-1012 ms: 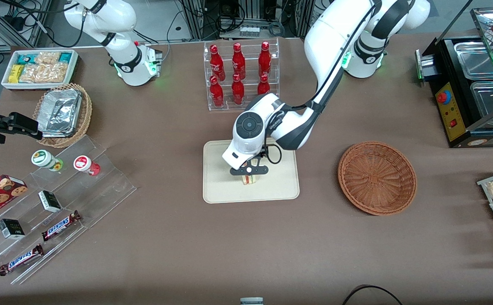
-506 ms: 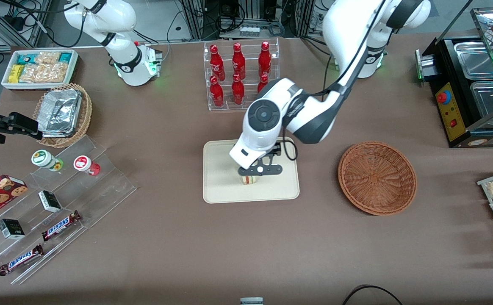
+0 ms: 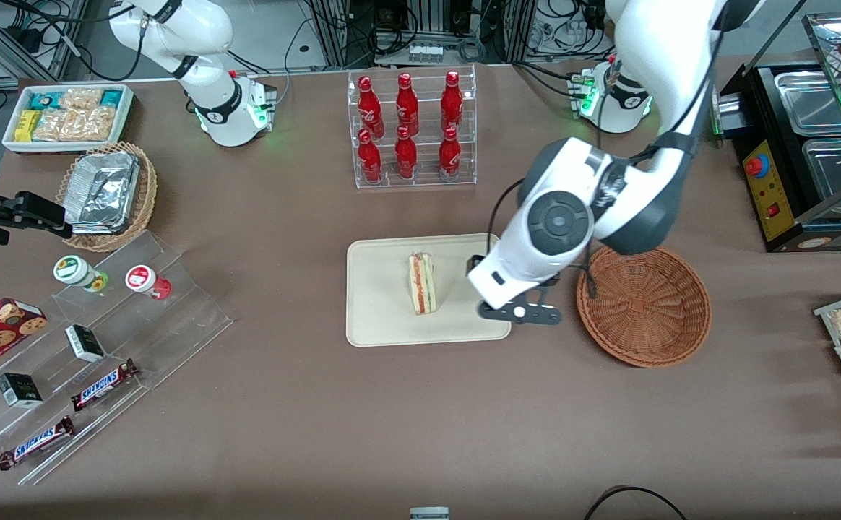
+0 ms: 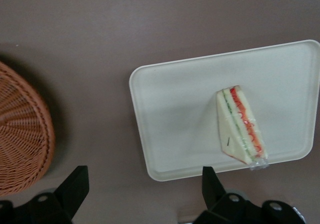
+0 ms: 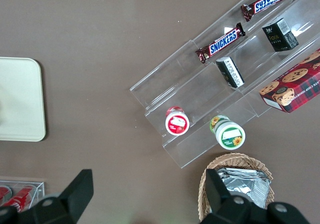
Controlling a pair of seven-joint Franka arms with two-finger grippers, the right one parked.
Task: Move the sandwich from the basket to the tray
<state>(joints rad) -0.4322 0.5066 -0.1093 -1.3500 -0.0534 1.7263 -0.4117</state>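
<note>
The sandwich [image 3: 422, 283] [image 4: 241, 125], a pale wedge with red, orange and green layers, lies on the cream tray [image 3: 377, 318] [image 4: 170, 109] with nothing touching it. My left gripper [image 3: 520, 313] [image 4: 145, 186] hangs open and empty above the table, over the gap between the tray's edge and the reddish-brown wicker basket [image 3: 643, 303] [image 4: 22, 134]. Its fingers [image 4: 75, 186] are spread wide. The basket holds nothing.
A clear rack of red bottles [image 3: 412, 126] stands farther from the front camera than the tray. A stepped acrylic shelf with candy bars and cups [image 3: 95, 347] and a tan basket of foil containers [image 3: 106, 195] lie toward the parked arm's end. A black appliance [image 3: 803, 152] stands toward the working arm's end.
My gripper has let go of the sandwich, risen and swung off the tray toward the basket. The sandwich stays lying on the tray, now uncovered.
</note>
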